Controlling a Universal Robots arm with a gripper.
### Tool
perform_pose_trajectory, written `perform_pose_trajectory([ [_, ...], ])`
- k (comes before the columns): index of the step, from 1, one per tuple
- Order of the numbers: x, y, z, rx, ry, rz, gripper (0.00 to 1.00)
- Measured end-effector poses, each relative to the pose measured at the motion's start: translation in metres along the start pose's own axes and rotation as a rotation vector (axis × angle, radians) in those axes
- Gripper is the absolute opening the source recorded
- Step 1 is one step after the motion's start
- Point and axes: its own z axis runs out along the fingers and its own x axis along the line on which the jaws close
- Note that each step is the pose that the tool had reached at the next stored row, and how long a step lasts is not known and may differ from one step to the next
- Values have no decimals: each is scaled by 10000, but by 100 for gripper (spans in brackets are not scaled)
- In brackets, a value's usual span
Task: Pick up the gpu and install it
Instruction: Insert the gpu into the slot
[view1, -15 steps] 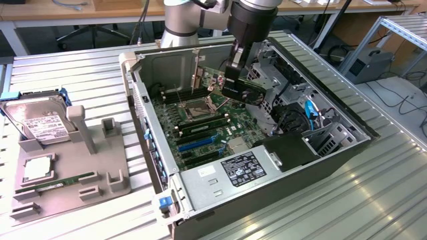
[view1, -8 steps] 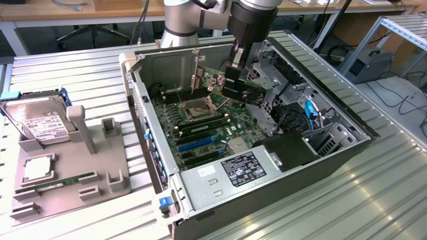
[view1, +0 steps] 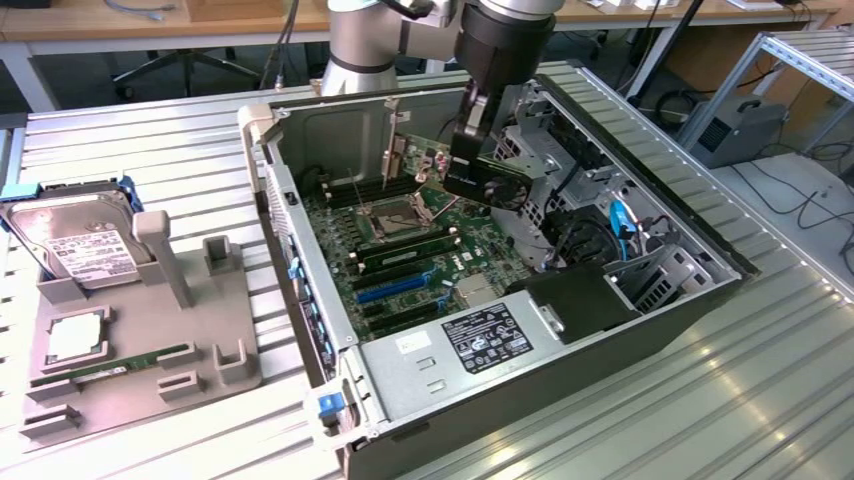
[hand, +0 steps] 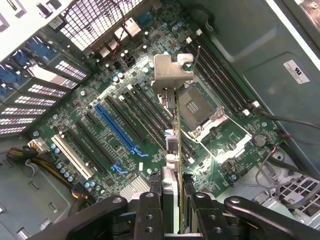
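The gripper (view1: 470, 160) holds the gpu (hand: 176, 125), a thin black-faced card on a dark-green board, with its black fingers (hand: 150, 212) pinching the card's upper edge. The card's silver metal bracket (hand: 172, 74) is at the far end. The gpu hangs edge-down inside the open grey computer case (view1: 641, 190), above the green motherboard (hand: 85, 107).

Hard drive (view1: 83, 245) and memory stick (view1: 114, 368) occupy grey tray (view1: 140, 320).

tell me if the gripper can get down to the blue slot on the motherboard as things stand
Probably yes. The case lies open, and the gripper, shut on the gpu, hangs above the motherboard. Nothing covers the blue slot, which lies off to one side of the card.
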Motion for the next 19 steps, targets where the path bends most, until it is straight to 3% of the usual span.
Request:
perform_pose_trajectory([
  [19, 0, 0, 3, -6, 8, -241, 27],
])
